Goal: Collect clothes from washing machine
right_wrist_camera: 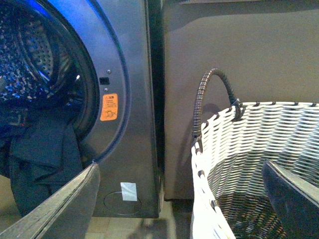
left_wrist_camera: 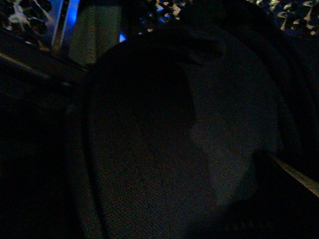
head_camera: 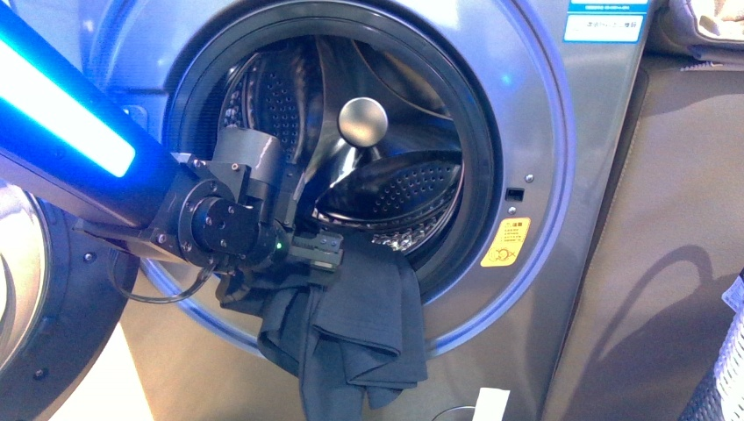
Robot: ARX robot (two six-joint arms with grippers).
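two arms, one garment. no table shows in any view, so we place things by the drum mouth. from the left, our left gripper [head_camera: 320, 248] sits at the lower lip of the washing machine [head_camera: 561, 175] opening, right on the clothes [head_camera: 351, 333]. they are dark navy, draped over the lip and hanging down the front. pinching or not, we cannot tell. we'd draw outward and upward so the hanging fold clears the rim without snagging. the left wrist view gives only fabric weave up close, while the front view gives the whole drape. further right, the right wrist view shows the woven basket [right_wrist_camera: 259, 129] beside the machine, and our right gripper [right_wrist_camera: 180, 169] spread wide, holding nothing.
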